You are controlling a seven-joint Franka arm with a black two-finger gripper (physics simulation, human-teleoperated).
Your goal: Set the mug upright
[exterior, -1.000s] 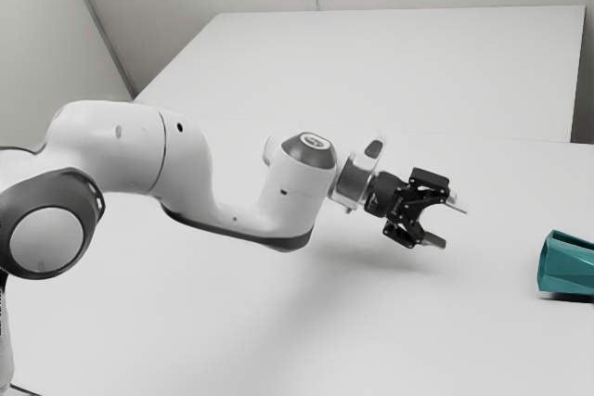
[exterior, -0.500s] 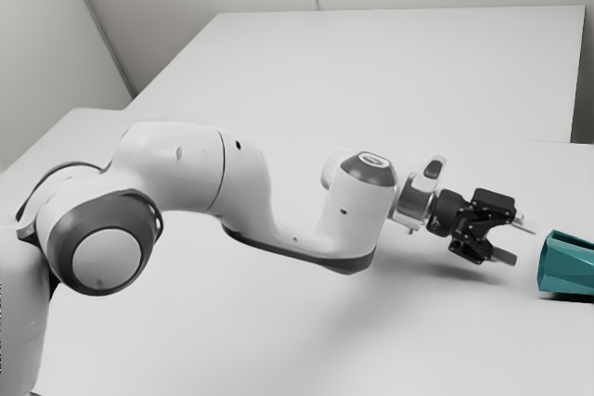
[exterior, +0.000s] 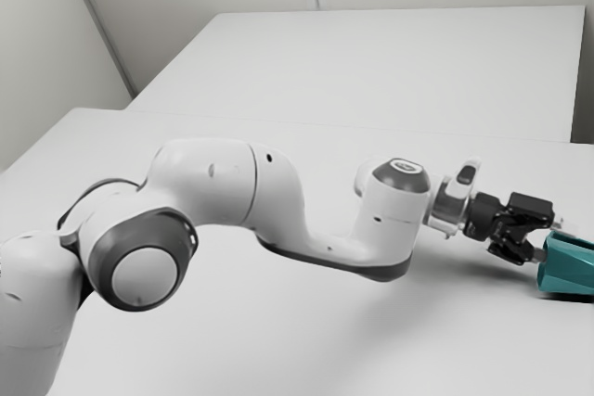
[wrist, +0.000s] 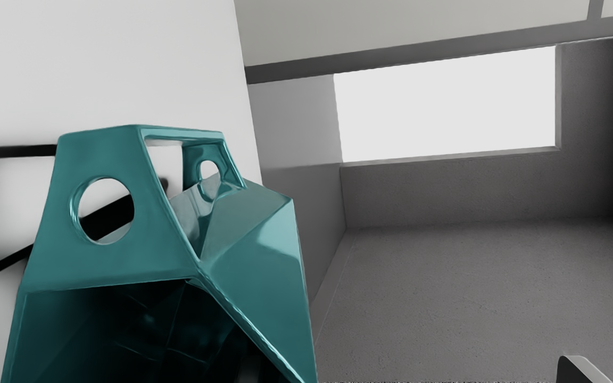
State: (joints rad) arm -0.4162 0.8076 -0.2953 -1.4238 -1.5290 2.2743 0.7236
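The teal faceted mug (exterior: 567, 266) lies on its side at the exterior view's right edge, its far part out of that view. My gripper (exterior: 550, 240) is right at the mug's near end, fingers apart. In the wrist view the mug (wrist: 258, 255) has its dark mouth facing the hand, and its handle with a round hole stands beside the mouth. The open gripper (wrist: 413, 372) has one fingertip (wrist: 578, 371) outside the mug; a faint grey shape within the dark mouth seems to be the other. Whether either finger touches the mug cannot be told.
The white table (exterior: 232, 322) lies under the arm, with another white surface (exterior: 371, 62) behind it. Black bar-like shapes (wrist: 11, 152) show beyond the mug's handle. Past the table's edge are a grey floor and walls.
The arm has reached toward the exterior view's right and slightly lower, bringing my gripper from well short of the mug up to its near end. The mug has not visibly moved.
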